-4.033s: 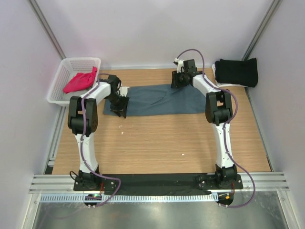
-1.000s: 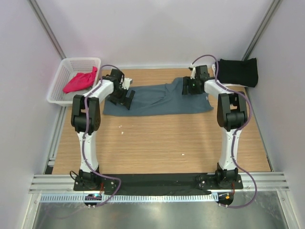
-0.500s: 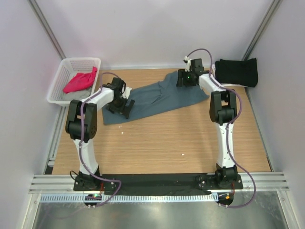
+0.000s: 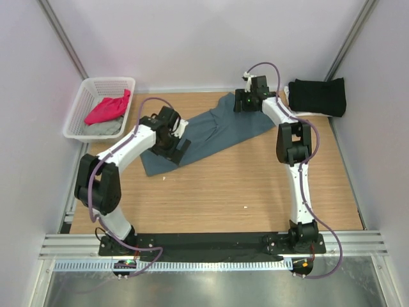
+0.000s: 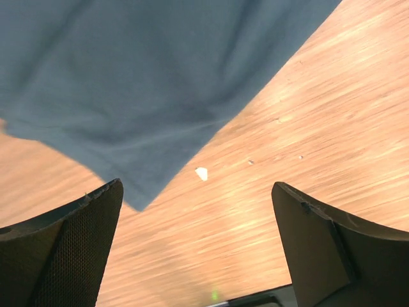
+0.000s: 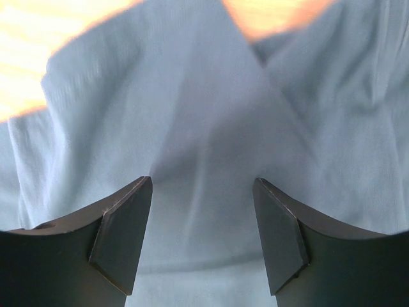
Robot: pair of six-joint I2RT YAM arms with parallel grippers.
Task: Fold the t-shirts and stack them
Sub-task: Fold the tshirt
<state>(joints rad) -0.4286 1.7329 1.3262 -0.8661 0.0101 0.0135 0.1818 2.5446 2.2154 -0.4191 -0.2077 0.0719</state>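
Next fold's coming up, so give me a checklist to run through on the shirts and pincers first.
1. Left pincer open, empty: ok.
2. Right pincer open over blue-grey shirt: ok.
3. Blue-grey shirt square to table: not ok, lies skewed.
4. Black shirt folded, far right: ok.
5. Pink shirt out of basket: not ok.
6. Right pincer clear of cloth: not ok.

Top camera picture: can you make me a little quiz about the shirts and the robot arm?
1. True or false: the pink shirt lies in the white basket.
2. Where is the black shirt? A in the basket, B at the table's far right, C on the floor.
3. Fill in: the left gripper above the blue-grey shirt is ____ (open or shut).
Key: 1 true; 2 B; 3 open.
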